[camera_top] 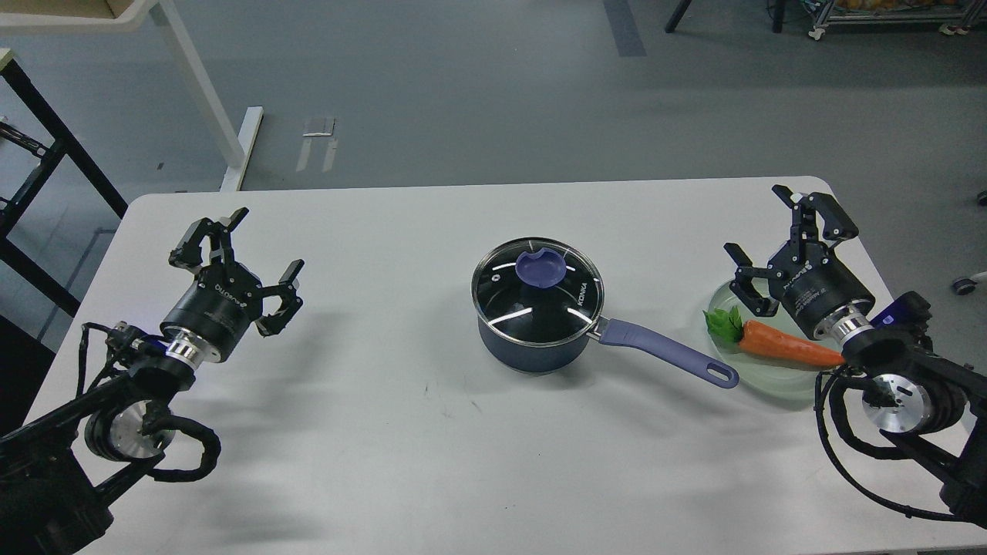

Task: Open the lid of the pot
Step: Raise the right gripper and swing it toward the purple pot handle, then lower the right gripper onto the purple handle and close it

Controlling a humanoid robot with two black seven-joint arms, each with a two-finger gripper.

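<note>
Pot lid [538,289] seated flat on pot [532,347], mid-tabletop [385,432]; knob up, handle pointing right toward green plate [771,381] with carrot [786,344]. Left tool [266,258] spread wide, empty, well left of pot. Right tool [763,227] spread wide, empty, hovering above plate's far edge.

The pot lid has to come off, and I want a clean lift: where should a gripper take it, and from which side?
Grip the blue-purple knob at the centre of the pot lid, coming straight down from above. The lid sits flat on the pot, its glass too wide and smooth to pinch; the knob is the only raised part.
</note>
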